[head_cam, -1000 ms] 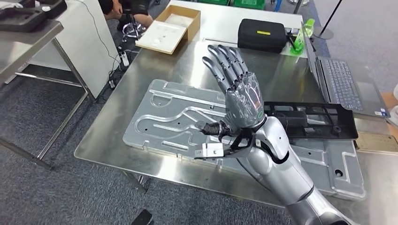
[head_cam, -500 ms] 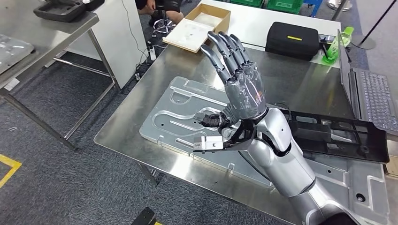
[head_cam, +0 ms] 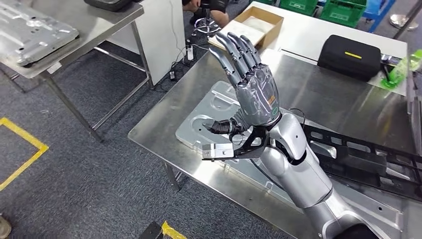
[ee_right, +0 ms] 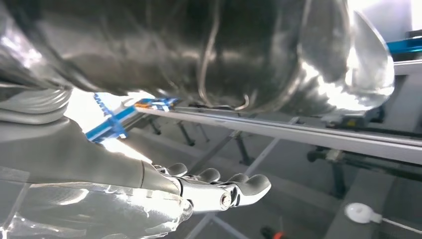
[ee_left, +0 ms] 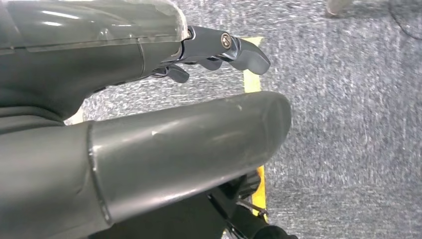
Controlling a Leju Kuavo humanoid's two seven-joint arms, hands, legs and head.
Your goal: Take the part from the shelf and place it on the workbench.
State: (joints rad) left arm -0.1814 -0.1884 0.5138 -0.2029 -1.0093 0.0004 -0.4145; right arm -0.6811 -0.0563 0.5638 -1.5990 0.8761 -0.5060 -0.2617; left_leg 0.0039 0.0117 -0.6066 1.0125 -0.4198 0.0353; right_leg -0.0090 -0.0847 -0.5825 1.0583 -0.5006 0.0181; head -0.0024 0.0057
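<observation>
A silver metal plate part (head_cam: 31,31) lies on the grey shelf table (head_cam: 102,19) at the far left. A like silver plate (head_cam: 209,122) and a black frame (head_cam: 370,160) lie on the steel workbench (head_cam: 161,134). My right hand (head_cam: 253,89) is raised above the workbench plate, fingers straight and spread, holding nothing; its fingers (ee_right: 214,191) also appear in the right wrist view. My left hand (ee_left: 189,134) hangs over grey carpet, thumb out and fingers (ee_left: 224,47) loosely bent, with nothing in it.
A cardboard box (head_cam: 254,26), a black case (head_cam: 354,56) and a green bottle (head_cam: 398,74) sit at the back of the benches. A white cabinet (head_cam: 160,35) stands between shelf and workbench. Yellow tape (head_cam: 24,144) marks the carpet. A person (head_cam: 209,5) sits behind.
The whole view has swung left: the workbench slid right in the picture and the shelf with its silver plate came in. My raised right hand keeps its pose.
</observation>
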